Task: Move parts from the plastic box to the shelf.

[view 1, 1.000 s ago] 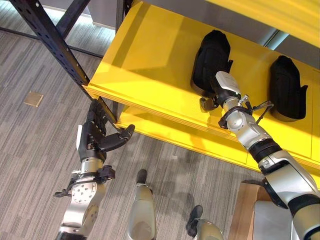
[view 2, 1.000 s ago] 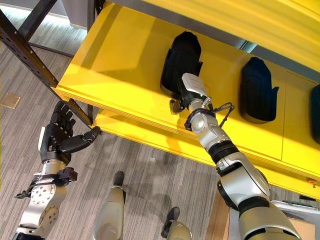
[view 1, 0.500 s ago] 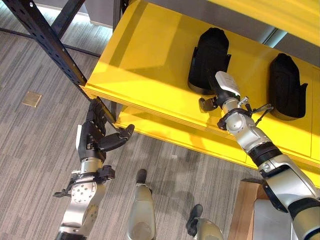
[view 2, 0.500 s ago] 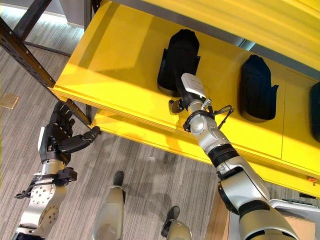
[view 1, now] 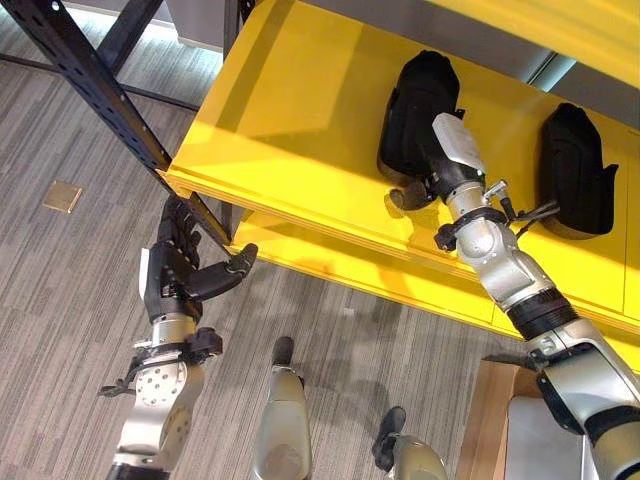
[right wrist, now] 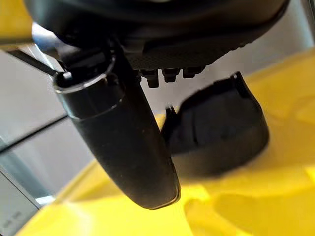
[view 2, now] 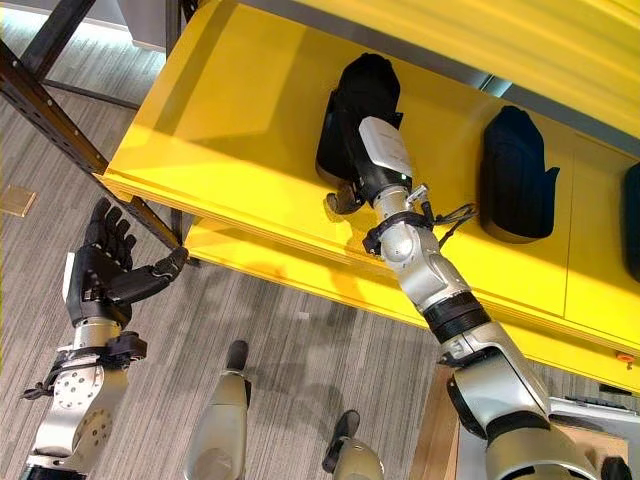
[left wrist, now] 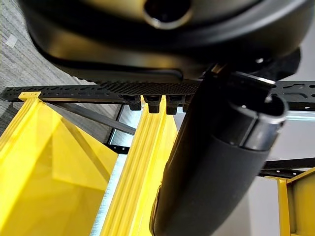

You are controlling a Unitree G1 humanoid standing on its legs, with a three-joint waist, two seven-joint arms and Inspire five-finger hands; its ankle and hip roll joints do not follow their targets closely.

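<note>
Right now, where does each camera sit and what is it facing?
Left eye view: head camera, looking down at the yellow shelf, both arms, left hand open.
Right eye view: same, slightly offset; right hand at a black part.
Left wrist view: along the left hand, facing the shelf's edge.
Right wrist view: along the right hand, facing that part; both eyes share it.

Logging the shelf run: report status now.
Right hand open over the black part, which lies on the yellow shelf. Left hand open, idle by the black upright. Second black part alongside. Nothing blocking.
</note>
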